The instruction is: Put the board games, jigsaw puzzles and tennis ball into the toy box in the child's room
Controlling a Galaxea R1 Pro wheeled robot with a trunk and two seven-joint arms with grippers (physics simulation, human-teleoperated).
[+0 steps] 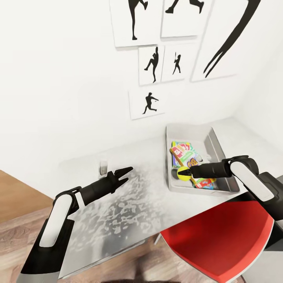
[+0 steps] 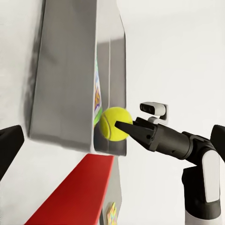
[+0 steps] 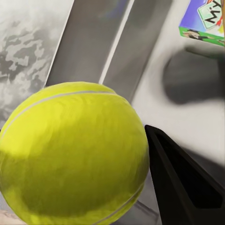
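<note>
The right claw (image 1: pixel 188 172) is clamped on the tennis ball (image 1: pixel 183 173), over the toy box (image 1: pixel 218 149); the left claw (image 1: pixel 126 175) is apart, empty.

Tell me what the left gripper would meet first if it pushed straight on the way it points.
Probably the near wall of the toy box; the left gripper aims across bare table toward it, though depth is uncertain.

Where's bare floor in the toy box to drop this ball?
The shallow grey toy box has bare floor along its far wall and right side. The colourful board games crowd its left and near part, under the yellow-green tennis ball in the right end effector.
</note>
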